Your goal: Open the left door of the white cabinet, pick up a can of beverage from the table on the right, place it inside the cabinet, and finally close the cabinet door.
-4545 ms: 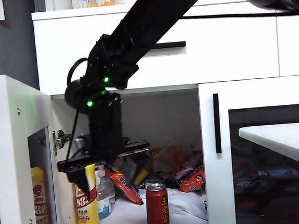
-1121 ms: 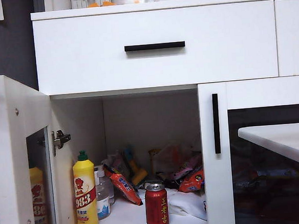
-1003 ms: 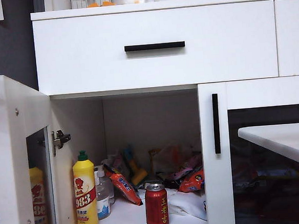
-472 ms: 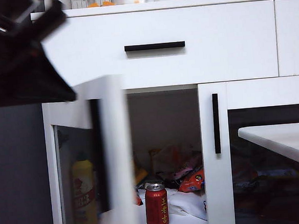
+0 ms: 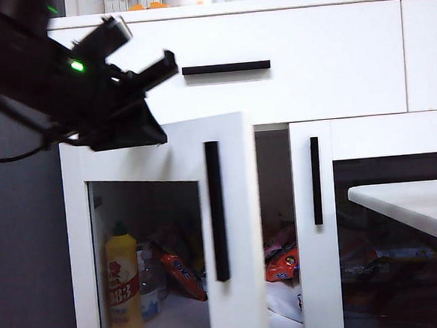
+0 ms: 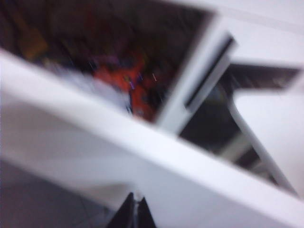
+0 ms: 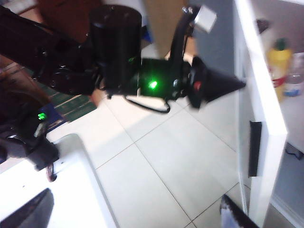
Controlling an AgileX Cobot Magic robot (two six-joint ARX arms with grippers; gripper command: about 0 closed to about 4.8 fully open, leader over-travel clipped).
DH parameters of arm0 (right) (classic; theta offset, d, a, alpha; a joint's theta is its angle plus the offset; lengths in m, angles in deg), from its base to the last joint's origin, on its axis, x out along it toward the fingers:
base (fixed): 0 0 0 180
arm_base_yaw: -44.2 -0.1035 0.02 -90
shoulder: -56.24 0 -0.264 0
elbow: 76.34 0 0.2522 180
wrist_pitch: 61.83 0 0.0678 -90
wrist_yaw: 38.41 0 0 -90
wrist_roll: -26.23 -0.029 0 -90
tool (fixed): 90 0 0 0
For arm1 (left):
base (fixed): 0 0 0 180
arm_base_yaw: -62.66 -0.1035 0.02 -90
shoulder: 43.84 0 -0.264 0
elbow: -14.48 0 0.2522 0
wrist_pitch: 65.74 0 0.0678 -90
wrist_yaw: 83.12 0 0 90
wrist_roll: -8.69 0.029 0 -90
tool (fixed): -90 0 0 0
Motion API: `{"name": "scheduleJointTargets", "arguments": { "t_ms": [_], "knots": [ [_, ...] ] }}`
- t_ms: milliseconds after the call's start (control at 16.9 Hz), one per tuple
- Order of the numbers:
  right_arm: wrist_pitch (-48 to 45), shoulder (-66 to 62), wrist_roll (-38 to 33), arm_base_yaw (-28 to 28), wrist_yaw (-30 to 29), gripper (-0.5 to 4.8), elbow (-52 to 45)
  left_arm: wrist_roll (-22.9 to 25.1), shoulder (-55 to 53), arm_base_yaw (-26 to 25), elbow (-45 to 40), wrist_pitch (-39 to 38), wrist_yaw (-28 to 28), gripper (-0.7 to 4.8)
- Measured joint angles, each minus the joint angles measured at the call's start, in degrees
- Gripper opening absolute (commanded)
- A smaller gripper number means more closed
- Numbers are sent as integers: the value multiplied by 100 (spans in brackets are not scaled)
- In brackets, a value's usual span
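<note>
Left door (image 5: 231,231) now nearly closed (left hand (image 5: 137,128) against it)

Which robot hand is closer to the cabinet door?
The left one. The left hand, shut, is pressed against the outside of the half-closed left door. The right hand is open and hangs back over the floor, away from the door.
</note>
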Motion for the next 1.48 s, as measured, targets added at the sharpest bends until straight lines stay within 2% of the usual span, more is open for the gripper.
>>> {"name": "scheduleJointTargets", "arguments": {
  "t_ms": [177,295,472,885,1180,1476],
  "knots": [
    [2,-2,-2,-2,2,479,0,402,-1049,-181,863,85,-503,-5],
    [-22,85,-2,0,350,479,-2,675,-1464,-175,1257,168,-522,-5],
    [-350,256,63,0,643,479,20,780,-2002,-195,1777,249,-540,-5],
    [-179,310,68,-2,929,479,11,992,-3182,-557,3191,551,-529,-6],
    [20,323,70,-2,1215,479,11,1473,-3635,-704,3814,557,-527,-6],
    [50,365,70,11,1388,479,11,1488,-3663,-901,3950,549,-599,-6]
  ]
}}
